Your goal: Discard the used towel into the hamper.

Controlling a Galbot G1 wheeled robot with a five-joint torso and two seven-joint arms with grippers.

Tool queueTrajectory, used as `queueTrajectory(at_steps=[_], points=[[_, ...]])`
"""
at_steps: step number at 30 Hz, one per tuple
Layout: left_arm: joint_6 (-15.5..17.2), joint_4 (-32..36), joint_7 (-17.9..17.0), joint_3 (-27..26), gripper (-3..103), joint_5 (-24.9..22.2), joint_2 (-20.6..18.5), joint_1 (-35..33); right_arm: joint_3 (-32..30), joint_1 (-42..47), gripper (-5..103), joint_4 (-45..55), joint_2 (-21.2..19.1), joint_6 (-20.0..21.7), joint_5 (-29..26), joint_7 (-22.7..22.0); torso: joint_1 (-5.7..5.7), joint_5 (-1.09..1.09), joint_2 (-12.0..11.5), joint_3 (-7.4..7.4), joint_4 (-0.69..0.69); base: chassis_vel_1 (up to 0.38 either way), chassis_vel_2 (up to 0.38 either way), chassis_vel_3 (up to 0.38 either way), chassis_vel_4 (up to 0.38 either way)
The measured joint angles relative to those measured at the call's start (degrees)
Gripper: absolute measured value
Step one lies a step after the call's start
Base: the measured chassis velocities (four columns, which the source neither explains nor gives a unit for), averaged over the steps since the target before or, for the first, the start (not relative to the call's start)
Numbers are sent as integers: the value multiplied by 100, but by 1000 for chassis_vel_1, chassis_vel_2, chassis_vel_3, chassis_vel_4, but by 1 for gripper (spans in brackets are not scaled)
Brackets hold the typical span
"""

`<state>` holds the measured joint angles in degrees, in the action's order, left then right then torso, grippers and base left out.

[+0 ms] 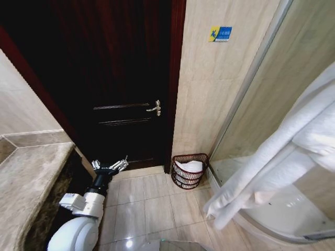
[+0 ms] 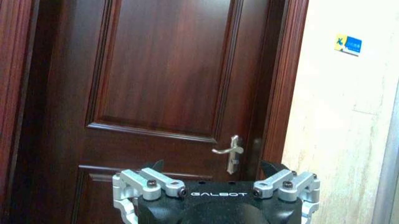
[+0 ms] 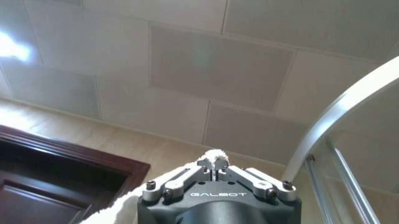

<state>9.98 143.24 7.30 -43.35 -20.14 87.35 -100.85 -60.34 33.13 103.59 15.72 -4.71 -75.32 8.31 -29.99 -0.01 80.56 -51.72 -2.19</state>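
Note:
The hamper [image 1: 183, 180], a small dark reddish-brown open-weave basket, stands on the floor in the corner between the door frame and the shower glass, with something white [image 1: 190, 166] lying in it. A large white towel [image 1: 282, 157] hangs down at the right of the head view, above and to the right of the hamper. In the right wrist view my right gripper [image 3: 214, 167] points up at the ceiling, shut on a fold of the towel [image 3: 212, 155]. My left gripper [image 1: 110, 166] is low at the left, open and empty, facing the door [image 2: 168, 70].
A dark wooden door [image 1: 120, 78] with a metal handle [image 1: 154, 108] is ahead. A marble counter [image 1: 31, 178] runs along the left. The glass shower wall [image 1: 261, 99] and white shower tray [image 1: 285, 222] close the right. Tiled floor [image 1: 152, 209] lies between.

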Motion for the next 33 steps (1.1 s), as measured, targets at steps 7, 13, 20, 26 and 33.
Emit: queueTrajectory(at_steps=[7,13,20,26,33], points=[[0,0,0,0,100,0,0,1,-174,259,2,370,288,10,146,6,2,3,-5,1,1,0,0,0,0],[0,0,0,0,100,0,0,1,-266,326,2,537,409,12,380,-59,31,0,-64,33,-1,17,33,19,15],[0,0,0,0,100,0,0,1,-374,374,2,594,449,8,528,-100,59,0,-127,69,0,53,48,53,68],[0,0,0,0,100,0,0,1,-429,415,2,680,551,79,702,-149,73,1,-154,80,-2,86,70,84,78],[0,0,0,0,100,0,0,1,-425,412,2,762,618,105,731,-297,74,1,-155,80,0,50,53,24,9]])
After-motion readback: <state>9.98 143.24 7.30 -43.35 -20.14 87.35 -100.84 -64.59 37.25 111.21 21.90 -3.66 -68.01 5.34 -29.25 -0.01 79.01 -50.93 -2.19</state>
